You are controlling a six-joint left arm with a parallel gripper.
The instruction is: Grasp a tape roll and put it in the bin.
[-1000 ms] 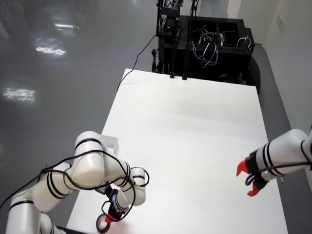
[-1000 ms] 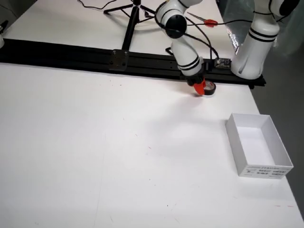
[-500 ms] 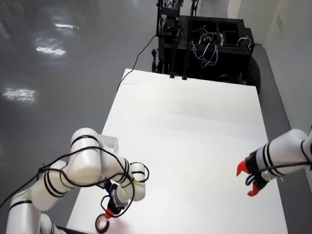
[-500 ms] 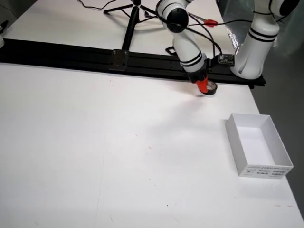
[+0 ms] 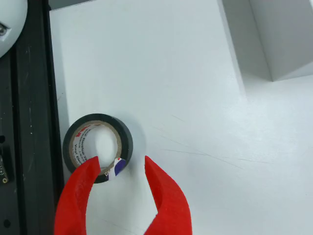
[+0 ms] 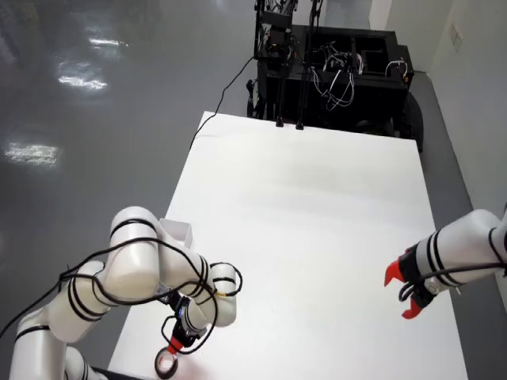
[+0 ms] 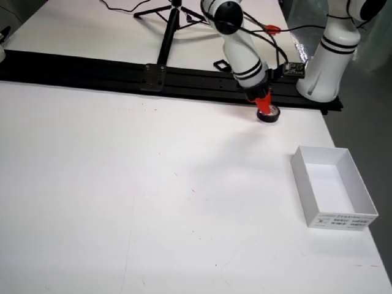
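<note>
Tape roll (image 5: pixel 98 146) lies flat on the white table (image 5: pixel 186 98), hard against the black rail (image 5: pixel 32 122) at left in the wrist view, bin (image 7: pixel 334 187) well apart. Gripper (image 5: pixel 120 164) jaws part-open, empty; left finger overlaps the roll's near rim. Probably best to straddle one wall w/ a finger in the hole, then close; rail leaves little room.

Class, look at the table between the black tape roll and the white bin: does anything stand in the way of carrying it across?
Nothing visible does. The tape roll lies beside the black rail; only bare table separates it from the bin.
</note>
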